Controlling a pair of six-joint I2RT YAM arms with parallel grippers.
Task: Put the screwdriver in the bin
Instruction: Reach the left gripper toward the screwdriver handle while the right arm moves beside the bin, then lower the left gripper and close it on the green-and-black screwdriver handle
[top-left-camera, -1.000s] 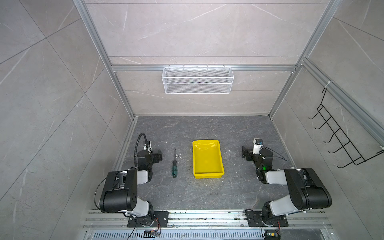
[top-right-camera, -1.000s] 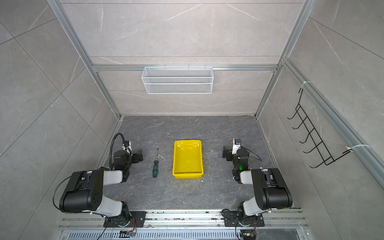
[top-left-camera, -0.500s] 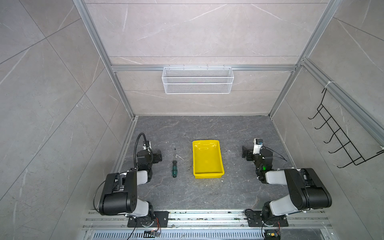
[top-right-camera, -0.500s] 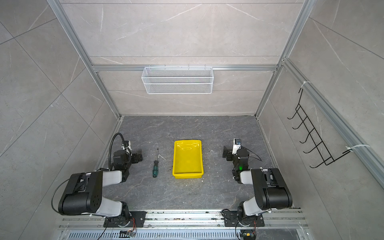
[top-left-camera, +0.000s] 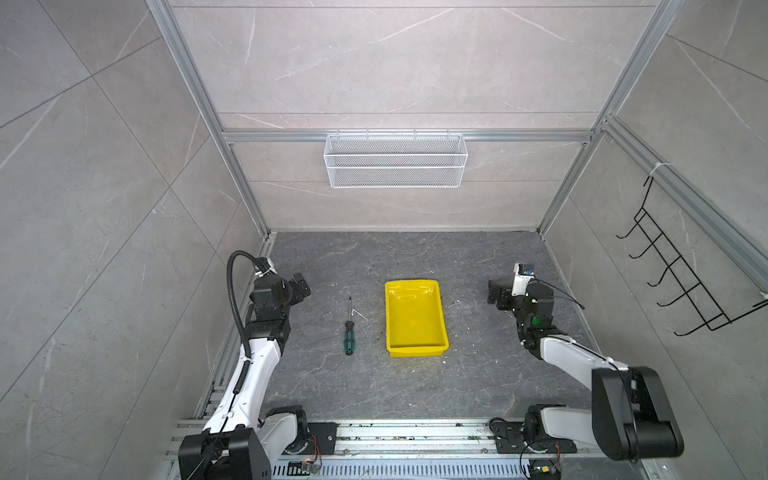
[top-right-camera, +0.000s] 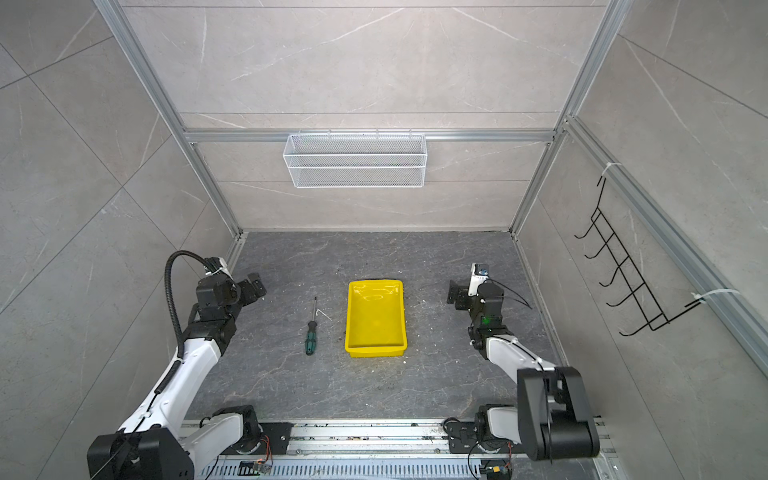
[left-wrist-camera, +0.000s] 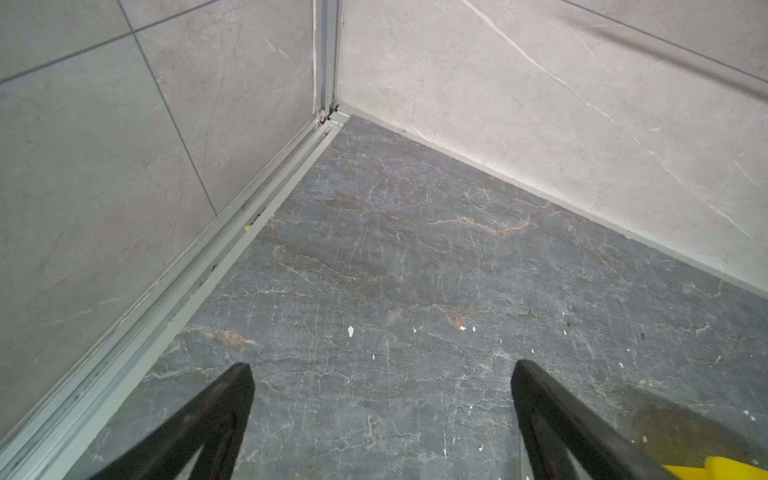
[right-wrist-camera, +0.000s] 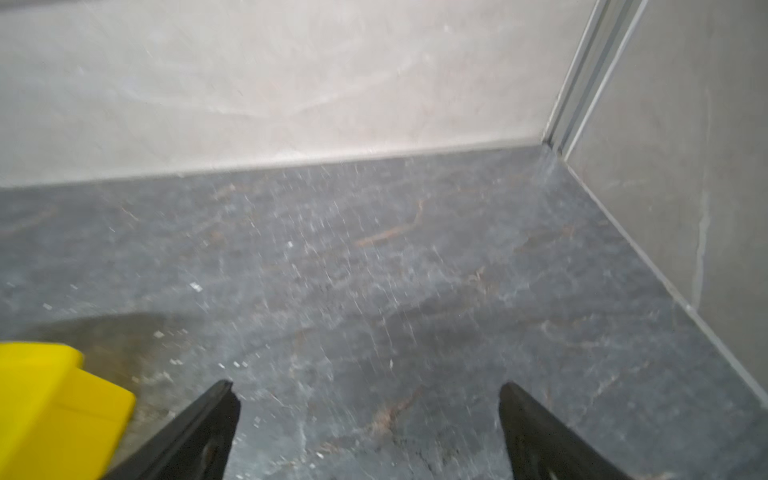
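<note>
Both arms have lifted off their folded rest in the last second. The left gripper (top-left-camera: 300, 286) has climbed and reached forward more than the right gripper (top-left-camera: 495, 294). The right wrist view is smeared, which fits an arm on the move. Nothing else has shifted: the screwdriver (top-left-camera: 349, 332) lies flat on the dark floor (top-left-camera: 415, 395) where it was, and the bin (top-left-camera: 417, 351) holds nothing.

The left jaws stand wide apart with only bare floor between them. The screwdriver is outside them, well apart, on the side that faces the bin and back toward the arm's base. Its handle is nearer the base and its shaft points away. From the left jaws the bin sits just past the screwdriver, between the 2 grippers. The right jaws are also wide apart and empty, with 1 bin corner showing beside a finger.

This looks like the very start of the reach, with no part of the task done yet. The left arm is the closer one, so it likely has to swing its jaws over the handle and straddle it.
</note>
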